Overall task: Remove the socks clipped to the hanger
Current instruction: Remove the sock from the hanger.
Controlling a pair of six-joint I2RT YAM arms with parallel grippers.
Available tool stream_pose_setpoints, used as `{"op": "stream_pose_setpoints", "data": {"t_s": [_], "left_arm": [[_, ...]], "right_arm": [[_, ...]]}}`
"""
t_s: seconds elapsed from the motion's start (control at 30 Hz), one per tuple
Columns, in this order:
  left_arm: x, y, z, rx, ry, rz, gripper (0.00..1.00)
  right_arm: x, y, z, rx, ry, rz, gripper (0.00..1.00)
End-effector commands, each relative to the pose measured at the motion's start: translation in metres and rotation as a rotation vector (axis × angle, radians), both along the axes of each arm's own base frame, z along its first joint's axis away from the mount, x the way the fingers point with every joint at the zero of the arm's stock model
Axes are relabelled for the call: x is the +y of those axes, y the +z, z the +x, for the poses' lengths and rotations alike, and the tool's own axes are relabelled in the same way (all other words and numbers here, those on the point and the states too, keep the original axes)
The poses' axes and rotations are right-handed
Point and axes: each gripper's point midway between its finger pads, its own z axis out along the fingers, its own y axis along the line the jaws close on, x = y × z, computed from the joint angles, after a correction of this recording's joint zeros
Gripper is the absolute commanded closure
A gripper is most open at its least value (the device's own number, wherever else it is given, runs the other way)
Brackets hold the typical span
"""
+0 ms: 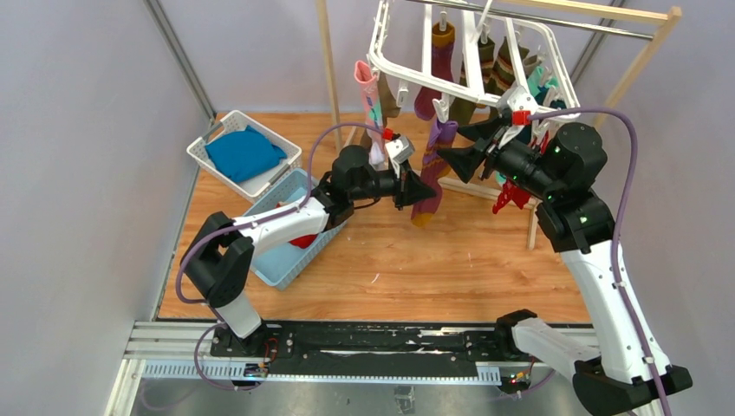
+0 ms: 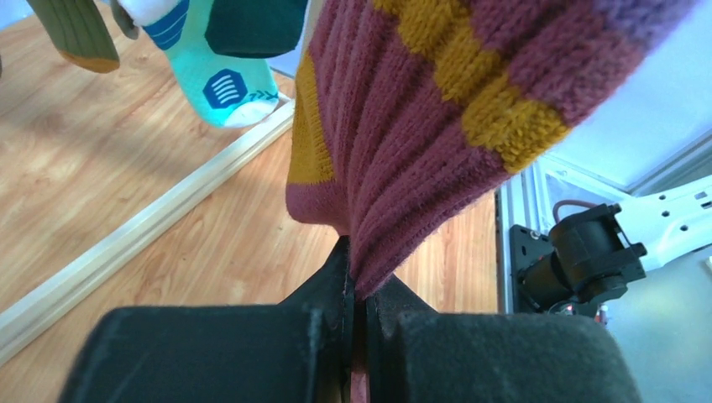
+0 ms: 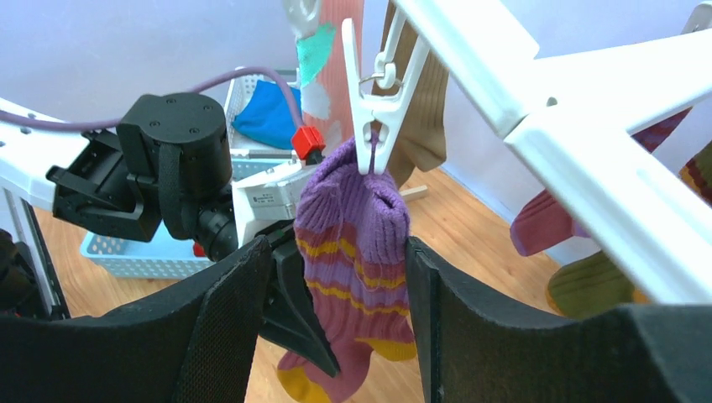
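A purple, maroon and yellow striped sock (image 1: 443, 134) hangs from a white clip (image 3: 374, 126) on the white hanger (image 1: 407, 65). My left gripper (image 1: 422, 192) is shut on the sock's lower maroon part, and the left wrist view shows the fabric (image 2: 420, 126) pinched between the closed jaws of the left gripper (image 2: 357, 273). My right gripper (image 3: 336, 252) is open, with its fingers straddling the sock (image 3: 357, 227) just below the clip. Its right finger touches the sock's edge and the left finger stands clear. Other socks (image 1: 438, 69) still hang from the frame.
A white basket (image 1: 208, 149) holding a blue cloth and a light blue basket (image 1: 277, 264) stand at the left. A wooden rack pole (image 1: 328, 61) rises behind the hanger, with its base bar (image 2: 126, 243) on the floor. A pink patterned sock (image 1: 368, 95) and a red sock (image 1: 511, 195) hang nearby.
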Motion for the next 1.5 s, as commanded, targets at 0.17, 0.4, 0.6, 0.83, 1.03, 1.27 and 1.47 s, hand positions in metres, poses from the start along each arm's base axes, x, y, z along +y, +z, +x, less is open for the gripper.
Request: {"op": "stream_pose_setpoints", "data": {"t_s": [0.17, 0.4, 0.6, 0.83, 1.03, 1.27, 1.47], "left_arm": [[0.011, 0.047, -0.01, -0.053, -0.014, -0.089, 1.0], [0.025, 0.058, 0.0, -0.022, 0.049, -0.114, 1.0], [0.031, 0.07, -0.001, -0.016, 0.068, -0.14, 1.0], [0.036, 0.074, 0.003, -0.02, 0.101, -0.119, 1.0], [0.034, 0.07, 0.006, -0.021, 0.098, -0.095, 1.0], [0.027, 0.061, 0.005, -0.017, 0.051, -0.077, 1.0], [0.021, 0.056, 0.005, -0.003, 0.024, -0.071, 1.0]], "right_arm": [[0.004, 0.042, 0.002, 0.014, -0.01, 0.15, 0.33], [-0.016, 0.039, -0.003, -0.033, -0.1, 0.053, 0.24], [-0.019, -0.033, -0.017, 0.06, -0.031, -0.178, 0.19], [-0.029, -0.03, -0.054, -0.025, -0.016, -0.174, 0.16], [-0.011, 0.029, -0.051, -0.063, 0.04, -0.007, 0.26], [0.009, 0.06, -0.013, -0.07, 0.062, 0.164, 0.31], [0.024, 0.051, 0.012, -0.102, 0.113, 0.251, 0.33]]}}
